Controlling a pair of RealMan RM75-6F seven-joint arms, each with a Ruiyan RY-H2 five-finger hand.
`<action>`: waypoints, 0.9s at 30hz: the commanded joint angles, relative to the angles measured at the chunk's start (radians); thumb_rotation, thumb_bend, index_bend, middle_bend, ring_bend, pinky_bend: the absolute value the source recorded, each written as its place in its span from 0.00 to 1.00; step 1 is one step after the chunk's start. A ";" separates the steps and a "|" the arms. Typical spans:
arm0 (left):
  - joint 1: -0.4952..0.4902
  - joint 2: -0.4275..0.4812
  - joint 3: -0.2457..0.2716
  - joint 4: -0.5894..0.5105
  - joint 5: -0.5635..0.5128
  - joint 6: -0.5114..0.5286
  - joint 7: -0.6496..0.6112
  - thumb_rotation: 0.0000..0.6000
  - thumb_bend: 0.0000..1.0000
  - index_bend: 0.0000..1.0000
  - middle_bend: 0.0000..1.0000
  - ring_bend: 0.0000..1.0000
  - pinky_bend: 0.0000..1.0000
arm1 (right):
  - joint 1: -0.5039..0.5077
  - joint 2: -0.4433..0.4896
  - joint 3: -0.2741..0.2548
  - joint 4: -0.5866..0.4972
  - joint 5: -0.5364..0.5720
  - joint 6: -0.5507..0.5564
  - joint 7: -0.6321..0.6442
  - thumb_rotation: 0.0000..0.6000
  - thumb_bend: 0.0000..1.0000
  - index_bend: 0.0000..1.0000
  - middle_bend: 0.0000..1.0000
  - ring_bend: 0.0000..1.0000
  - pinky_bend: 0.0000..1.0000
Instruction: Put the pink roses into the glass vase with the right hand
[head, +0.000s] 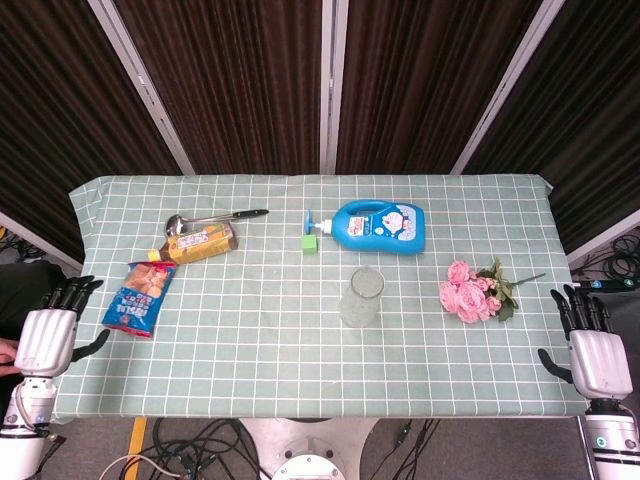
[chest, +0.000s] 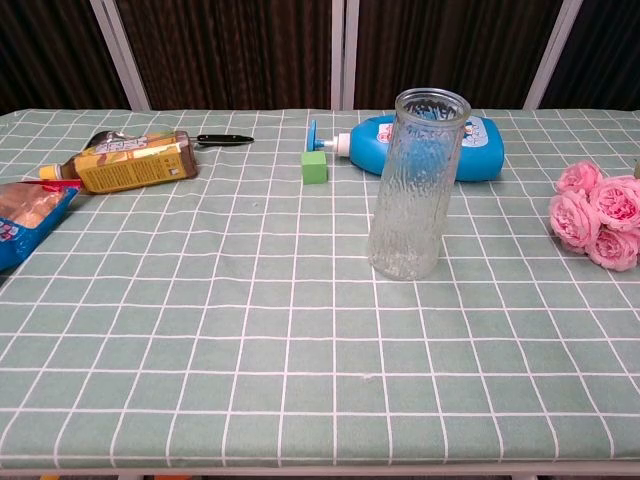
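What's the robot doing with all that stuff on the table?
Nothing is being held right now. The right robot hand waits open at the table's edge, close to the pink roses, which lie flat on the checked cloth. The glass vase stands upright and empty in the middle, so the flowers are not in it yet. The left robot hand rests open at the other side, near a blue snack bag. A blue pump bottle lies on its side behind the vase.

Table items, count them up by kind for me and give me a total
Flowers: 1, the pink roses
Glassware: 1, the glass vase
Bottles: 2, the blue pump bottle and the brown bottle
Food packs: 1, the blue snack bag
Utensils: 1, the ladle
Blocks: 1, the green cube
Total: 7
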 joint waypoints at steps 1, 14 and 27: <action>0.000 -0.001 0.000 0.000 0.000 0.001 0.000 1.00 0.22 0.17 0.14 0.12 0.24 | 0.000 0.000 0.000 0.000 0.002 -0.002 0.001 1.00 0.16 0.00 0.00 0.00 0.00; 0.003 -0.002 -0.004 -0.002 -0.018 0.000 0.002 1.00 0.22 0.17 0.14 0.12 0.24 | 0.022 -0.015 0.011 0.034 0.050 -0.063 0.009 1.00 0.17 0.00 0.00 0.00 0.00; 0.005 -0.002 0.007 -0.004 -0.015 -0.009 0.003 1.00 0.22 0.17 0.14 0.12 0.25 | 0.103 -0.065 0.033 0.168 0.079 -0.194 0.055 1.00 0.17 0.00 0.00 0.00 0.00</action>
